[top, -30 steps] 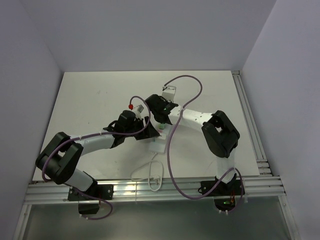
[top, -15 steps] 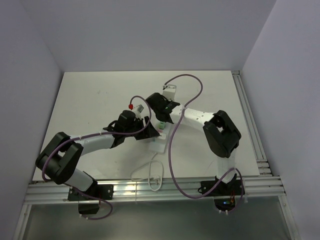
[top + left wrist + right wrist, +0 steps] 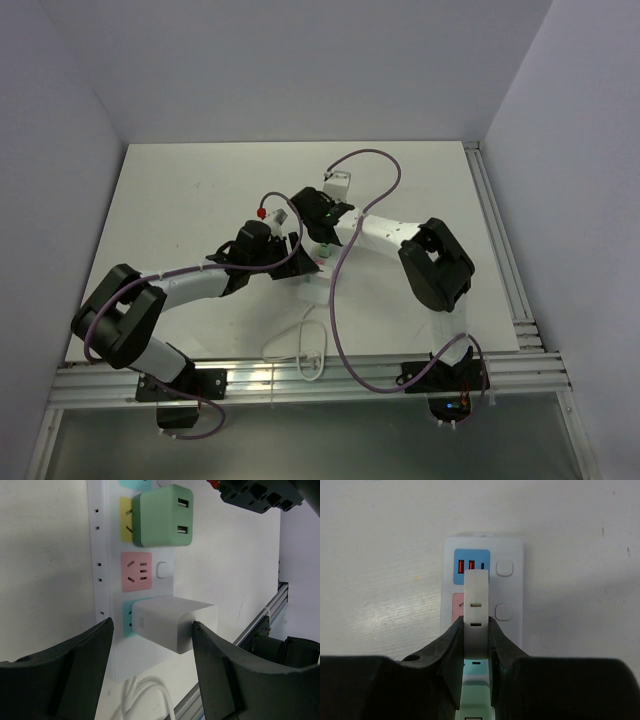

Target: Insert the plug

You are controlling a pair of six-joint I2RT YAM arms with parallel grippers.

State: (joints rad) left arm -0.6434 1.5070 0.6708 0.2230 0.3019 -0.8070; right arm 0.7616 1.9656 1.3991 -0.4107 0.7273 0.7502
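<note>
Two end effectors work over one strip (image 3: pixel 512 587) lying on the surface (image 3: pixel 180 200). My right end effector (image 3: pixel 476 630) is clamped on the white plug (image 3: pixel 476 600) at the centre of the right wrist view. The plug overlaps the strip's blue panel (image 3: pixel 460 562) and pink socket (image 3: pixel 457 602); whether its pins are seated cannot be told. My left end effector (image 3: pixel 152 630) stands open, fingers either side of the white charger (image 3: pixel 172 627) at lower centre. The green charger (image 3: pixel 161 516) sits at top centre.

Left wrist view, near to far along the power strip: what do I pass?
White cable → white charger, plugged in → empty pink socket → green USB charger, plugged in.
</note>
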